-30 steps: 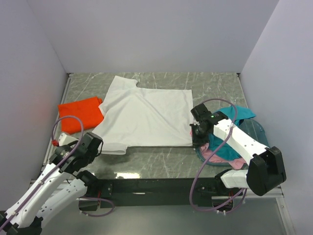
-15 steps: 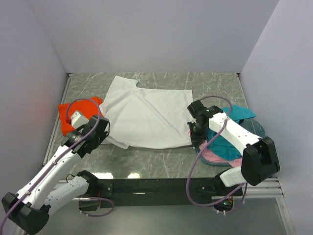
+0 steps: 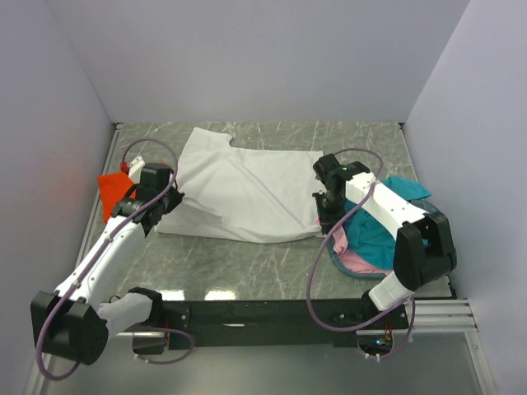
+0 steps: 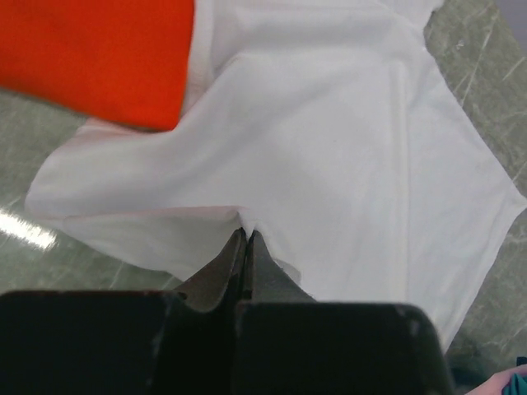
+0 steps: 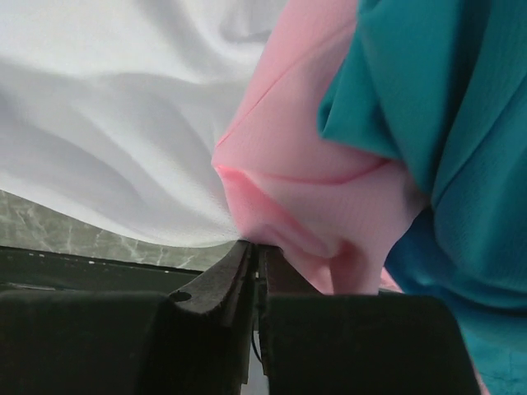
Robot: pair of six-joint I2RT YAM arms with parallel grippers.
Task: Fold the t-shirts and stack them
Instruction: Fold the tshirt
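One orange t-shirt [image 3: 110, 188]; one white t-shirt [image 3: 247, 196] clamped by left pincer [image 4: 247, 239], right pincer [image 5: 254, 248]

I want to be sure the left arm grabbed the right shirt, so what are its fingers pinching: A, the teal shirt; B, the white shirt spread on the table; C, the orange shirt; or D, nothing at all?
B: in the left wrist view the left gripper has its fingers shut on an edge of the white t-shirt, while the orange t-shirt lies apart from them.
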